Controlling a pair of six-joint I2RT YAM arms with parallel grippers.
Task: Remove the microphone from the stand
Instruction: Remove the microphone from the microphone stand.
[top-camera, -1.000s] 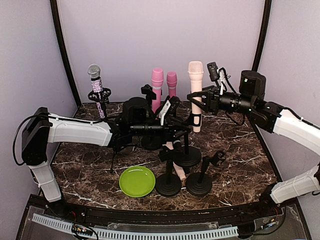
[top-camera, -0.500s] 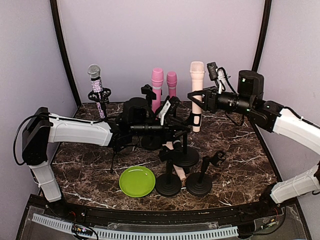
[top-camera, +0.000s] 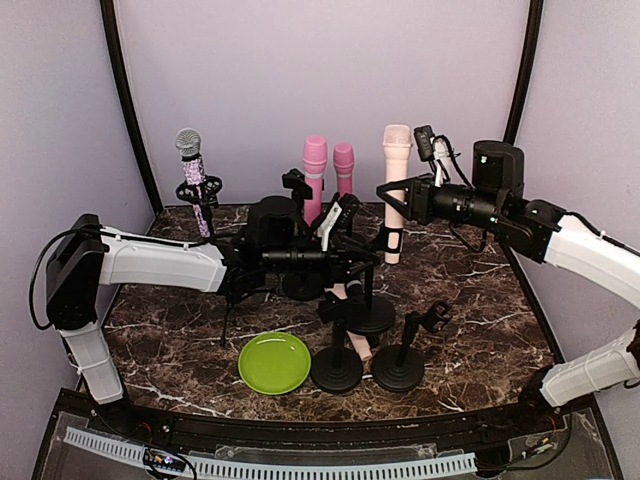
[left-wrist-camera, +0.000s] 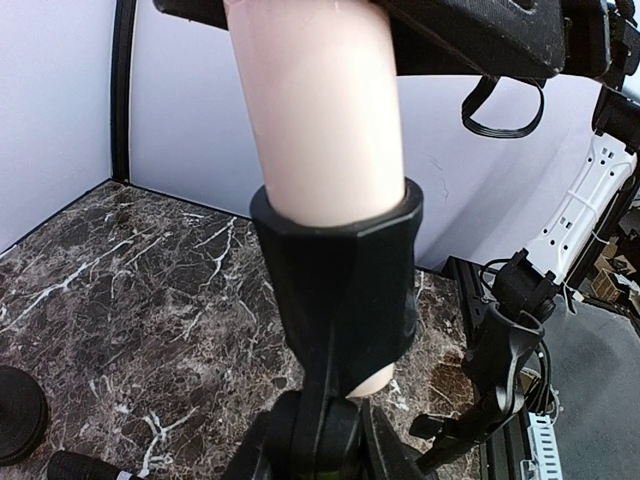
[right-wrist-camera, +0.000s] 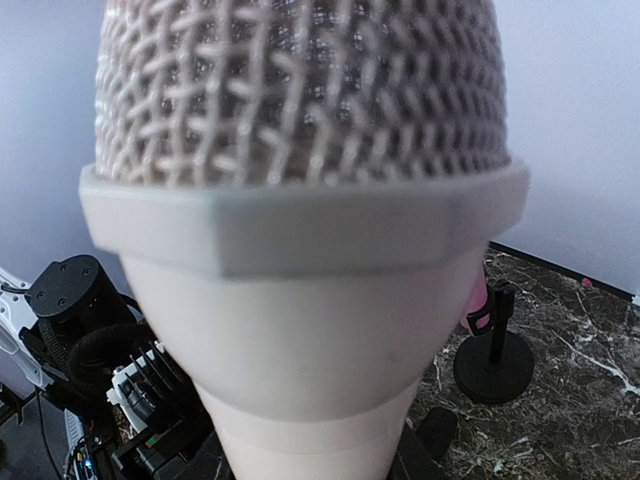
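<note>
A pale cream microphone (top-camera: 396, 160) stands upright with its lower end still inside the black clip (top-camera: 391, 241) of the stand (top-camera: 372, 312). My right gripper (top-camera: 398, 198) is shut on the microphone's body just below the mesh head (right-wrist-camera: 300, 90), which fills the right wrist view. My left gripper (top-camera: 362, 262) is shut on the stand's black joint under the clip. In the left wrist view the microphone's body (left-wrist-camera: 315, 110) runs down into the clip (left-wrist-camera: 340, 290), and its rounded tip shows below the sleeve.
A green plate (top-camera: 274, 362) lies at the front. Two empty black stands (top-camera: 336, 370) (top-camera: 398, 368) stand beside it, with a pink microphone (top-camera: 357, 345) lying between them. Two pink microphones (top-camera: 315, 165) (top-camera: 343, 165) and a glitter one (top-camera: 190, 160) stand at the back.
The right gripper and the cream microphone have shifted slightly to the right. The left arm has stayed where it was.
</note>
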